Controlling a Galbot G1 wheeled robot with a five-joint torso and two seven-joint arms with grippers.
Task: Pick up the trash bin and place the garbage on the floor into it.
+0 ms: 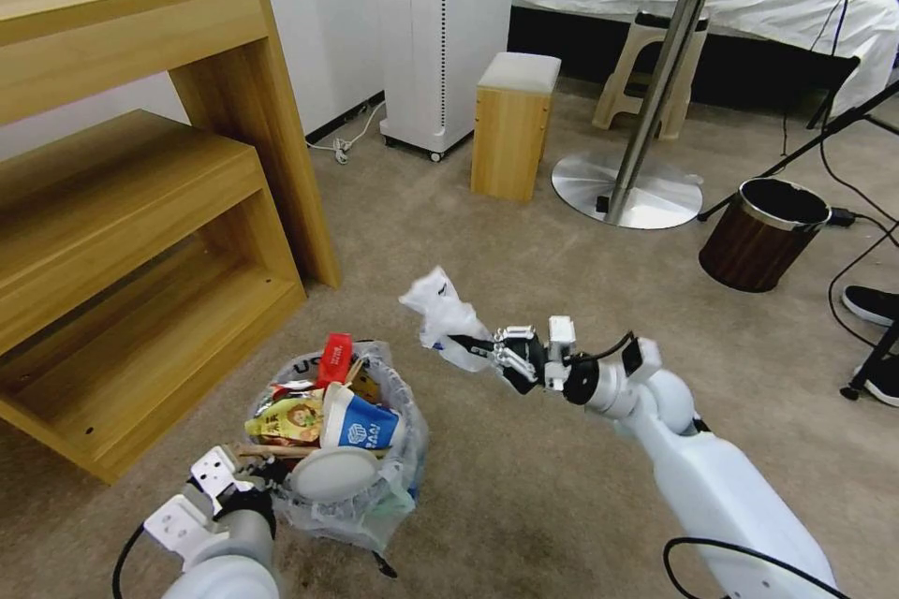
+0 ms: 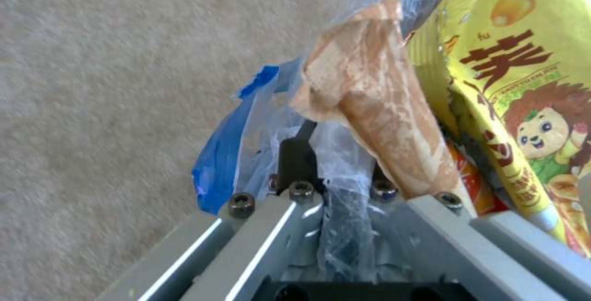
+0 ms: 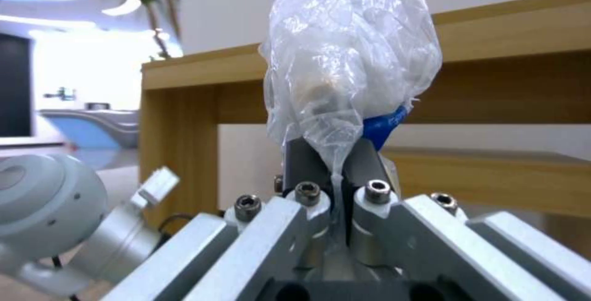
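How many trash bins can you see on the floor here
2. The trash bin with the plastic liner sits near the wooden shelf, its rim held by the left tool. A brown wood-grain bin stands by the round table's base.

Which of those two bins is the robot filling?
Start at the wooden shelf unit on the left; the trash bin sits low on the beige carpet beside it, gripped by the left tool. Unlike the brown wood-grain bin, it has a plastic liner and overflows with wrappers.

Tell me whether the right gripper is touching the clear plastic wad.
Touching. The right wrist view shows the right gripper closed on the clear plastic wad, pinching its neck between both fingers.
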